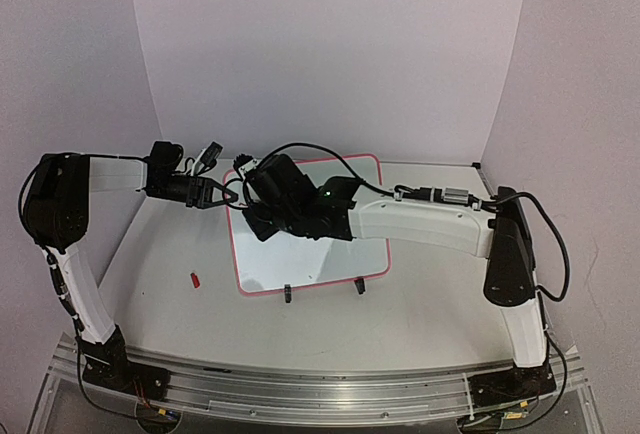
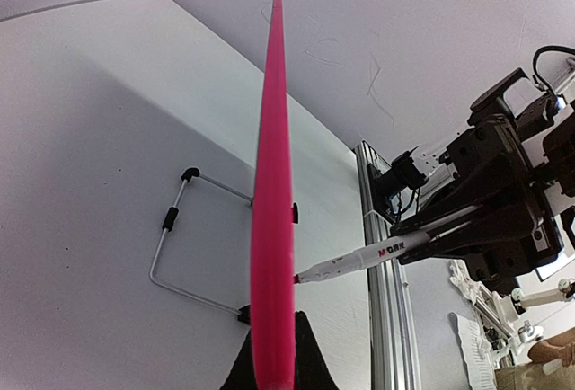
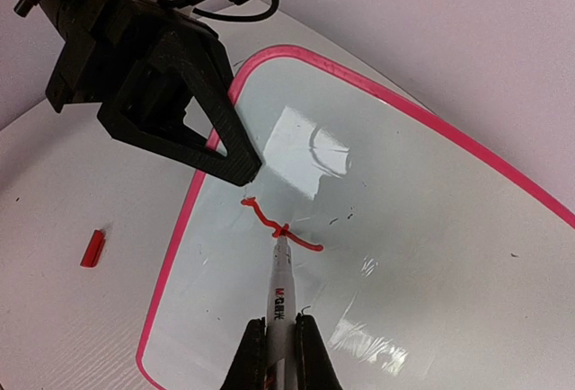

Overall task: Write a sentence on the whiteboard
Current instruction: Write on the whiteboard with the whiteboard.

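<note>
The whiteboard [image 1: 305,266] with its pink frame stands mid-table on two black clip feet. My left gripper [image 1: 228,195] is shut on the board's left edge, and the left wrist view shows that pink rim [image 2: 272,183] running between its jaws [image 2: 272,365]. My right gripper [image 3: 281,341] is shut on a white marker [image 3: 279,287]. The marker's red tip touches the whiteboard [image 3: 422,228] in the middle of a short wavy red stroke [image 3: 260,215]. In the left wrist view the marker [image 2: 368,254] meets the board from the right.
A small red marker cap [image 1: 196,279] lies on the table left of the board, also seen in the right wrist view as the cap [image 3: 92,248]. A wire stand [image 2: 171,228] sits behind the board. An aluminium rail [image 1: 320,384] runs along the near edge.
</note>
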Motion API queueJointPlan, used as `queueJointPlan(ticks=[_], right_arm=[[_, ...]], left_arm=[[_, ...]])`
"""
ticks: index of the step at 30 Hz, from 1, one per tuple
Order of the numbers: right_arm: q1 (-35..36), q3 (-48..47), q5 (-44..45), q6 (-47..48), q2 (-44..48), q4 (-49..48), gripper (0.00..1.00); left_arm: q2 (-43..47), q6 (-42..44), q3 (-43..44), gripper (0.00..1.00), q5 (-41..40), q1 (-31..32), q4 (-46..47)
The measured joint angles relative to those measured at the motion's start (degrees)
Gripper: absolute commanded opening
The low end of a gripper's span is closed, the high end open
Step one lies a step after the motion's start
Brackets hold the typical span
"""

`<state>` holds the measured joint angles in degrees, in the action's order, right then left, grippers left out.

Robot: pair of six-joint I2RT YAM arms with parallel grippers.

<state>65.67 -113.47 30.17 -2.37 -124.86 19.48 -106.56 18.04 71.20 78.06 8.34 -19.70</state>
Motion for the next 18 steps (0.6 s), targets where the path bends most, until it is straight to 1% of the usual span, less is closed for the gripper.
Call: queueJointPlan(ticks=[18], right_arm=[[0.1, 0.4, 0.1, -1.3, -0.1, 1.3, 0.00]], left_arm=[[0.0, 0.0, 0.0, 0.00, -0.2, 0.0, -0.3]])
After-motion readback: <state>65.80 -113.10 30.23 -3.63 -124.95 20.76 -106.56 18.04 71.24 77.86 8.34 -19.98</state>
